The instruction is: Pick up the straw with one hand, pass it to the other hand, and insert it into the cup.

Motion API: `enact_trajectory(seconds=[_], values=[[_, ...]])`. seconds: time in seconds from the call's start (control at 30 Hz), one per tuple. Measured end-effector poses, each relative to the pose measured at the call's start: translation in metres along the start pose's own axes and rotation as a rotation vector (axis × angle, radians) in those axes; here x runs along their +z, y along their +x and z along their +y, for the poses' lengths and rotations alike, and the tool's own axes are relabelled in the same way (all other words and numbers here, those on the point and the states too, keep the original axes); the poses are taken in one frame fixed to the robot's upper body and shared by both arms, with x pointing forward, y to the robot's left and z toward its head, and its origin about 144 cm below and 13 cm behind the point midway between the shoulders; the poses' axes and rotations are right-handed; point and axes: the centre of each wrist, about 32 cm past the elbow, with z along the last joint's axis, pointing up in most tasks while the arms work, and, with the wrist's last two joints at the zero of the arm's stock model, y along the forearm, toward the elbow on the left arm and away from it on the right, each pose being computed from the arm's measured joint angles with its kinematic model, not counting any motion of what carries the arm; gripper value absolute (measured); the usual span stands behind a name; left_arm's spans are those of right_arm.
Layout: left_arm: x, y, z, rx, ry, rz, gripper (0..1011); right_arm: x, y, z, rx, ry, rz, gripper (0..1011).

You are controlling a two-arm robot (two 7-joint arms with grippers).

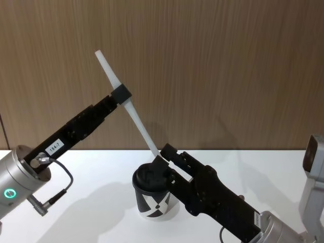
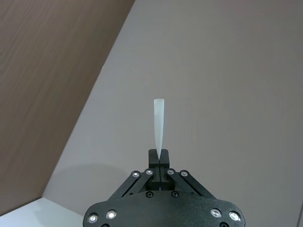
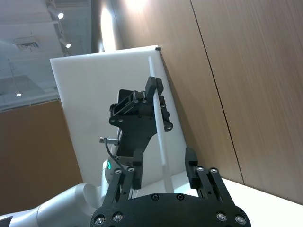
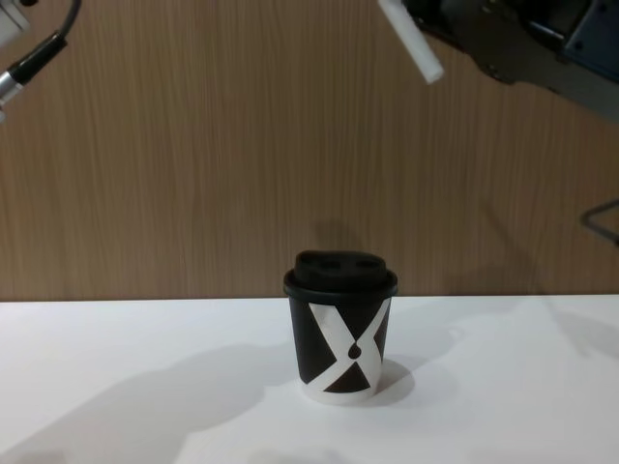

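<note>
The fingers (image 2: 165, 156) of the left gripper (image 1: 121, 94), on the silver-white arm, are pressed together on the straw (image 1: 137, 122), pinching it in its upper half high above the bench (image 4: 135, 387). From that pinch the thin white tube runs on a slant. Its upper end points up and to the robot's left, and its lower end drops toward the robot's right. That lower end sits between the fingers (image 3: 191, 163) of the right gripper (image 1: 170, 161), which stand spread with a gap on either side and do not clamp it. The left gripper alone carries the straw.

Below, the cup (image 4: 340, 338) stands upright on the bench, black with a white X pattern and a drop mark, its black domed lid (image 4: 338, 273) on. Seen from the chest, the straw's lower tip hangs well above the lid and off to the robot's right of it, clear of the cup.

The hand-over looks all but done, and the insertion is not begun. By this reading, the coming move calls for the right gripper to draw clear. The left arm then has to swing the tube nearer upright and carry its lower tip left and down to the lid's opening, which cannot be singled out here. A slanted tip could skid off the dome or nudge the light cup.
</note>
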Motion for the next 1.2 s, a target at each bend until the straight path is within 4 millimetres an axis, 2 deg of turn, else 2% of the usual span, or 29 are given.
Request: enact_trajectory(seconds=[0.03, 0.3, 0.33, 0.53, 0.8, 1.2], values=[[0.0, 0.0, 0.0, 0.003, 0.001, -0.004, 3, 0.0, 0.0, 0.0, 0.0, 0.0, 0.0, 552], [-0.002, 0.009, 0.007, 0.07, 0.029, -0.079, 3, 0.0, 0.0, 0.0, 0.0, 0.0, 0.0, 791], [-0.003, 0.011, 0.008, 0.079, 0.033, -0.086, 3, 0.0, 0.0, 0.0, 0.0, 0.0, 0.0, 846], [-0.009, 0.023, 0.012, 0.14, 0.067, -0.168, 3, 0.0, 0.0, 0.0, 0.0, 0.0, 0.0, 987], [-0.014, 0.032, 0.011, 0.208, 0.127, -0.294, 3, 0.0, 0.0, 0.0, 0.0, 0.0, 0.0, 1001], [-0.021, 0.031, -0.011, 0.258, 0.192, -0.471, 2, 0.0, 0.0, 0.0, 0.0, 0.0, 0.0, 1001]])
